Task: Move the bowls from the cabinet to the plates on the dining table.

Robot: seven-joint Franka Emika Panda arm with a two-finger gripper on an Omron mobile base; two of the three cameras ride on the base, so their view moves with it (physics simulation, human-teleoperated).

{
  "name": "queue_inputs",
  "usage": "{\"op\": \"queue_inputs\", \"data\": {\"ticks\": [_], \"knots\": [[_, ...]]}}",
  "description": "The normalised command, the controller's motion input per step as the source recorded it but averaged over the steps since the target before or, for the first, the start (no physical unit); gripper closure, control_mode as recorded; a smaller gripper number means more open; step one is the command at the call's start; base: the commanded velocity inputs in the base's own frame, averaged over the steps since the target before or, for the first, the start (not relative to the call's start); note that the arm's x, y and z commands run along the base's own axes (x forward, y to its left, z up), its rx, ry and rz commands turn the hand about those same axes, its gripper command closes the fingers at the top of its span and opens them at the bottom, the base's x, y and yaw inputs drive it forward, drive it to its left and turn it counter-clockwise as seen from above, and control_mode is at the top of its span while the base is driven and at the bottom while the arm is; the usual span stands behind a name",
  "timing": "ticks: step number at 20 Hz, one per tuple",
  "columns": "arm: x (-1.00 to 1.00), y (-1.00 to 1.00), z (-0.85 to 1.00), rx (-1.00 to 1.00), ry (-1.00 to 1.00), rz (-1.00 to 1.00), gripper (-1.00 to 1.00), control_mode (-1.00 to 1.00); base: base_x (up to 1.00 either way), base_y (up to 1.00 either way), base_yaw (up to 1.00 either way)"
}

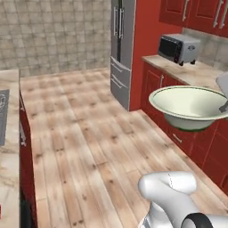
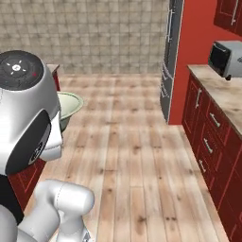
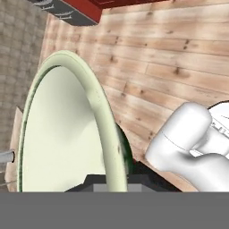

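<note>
A pale plank floor (image 1: 84, 147) runs away from us to a beige tiled wall (image 1: 53, 31), with a steel fridge (image 1: 121, 49) at the far end of the red base cupboards (image 1: 187, 133) on the right. In the left base view we see a microwave (image 1: 179, 48) on the marble counter (image 1: 187, 71) above those cupboards, red wall cabinet doors (image 1: 196, 13) overhead, and the cream-white bowl (image 1: 189, 104) held upright in the air in front of the cupboards, well above the floor; a second marble counter edge (image 1: 9, 133) lies at the left. In the right base view the bowl (image 2: 68, 106) peeks out from behind the arm on the left, while the microwave (image 2: 226, 57) sits far right. In the hand view we look along the bowl's rim (image 3: 96, 116) edge-on, its dark green foot (image 3: 125, 152) near the bottom; the gripper (image 3: 112, 181) is clamped tight on that rim, with floor planks behind it.
</note>
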Motion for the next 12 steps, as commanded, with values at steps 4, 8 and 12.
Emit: {"op": "queue_inputs", "data": {"ticks": [4, 8, 12], "knots": [[0.0, 0.0, 0.0, 0.0, 0.0, 0.0, 1.0, 1.0, 1.0, 0.0, 0.36], [0.0, 0.0, 0.0, 0.0, 0.0, 0.0, 1.0, 1.0, 0.98, 0.0, 0.4], [0.0, 0.0, 0.0, 0.0, 0.0, 0.0, 1.0, 1.0, 0.69, 0.02, 0.54]]}}
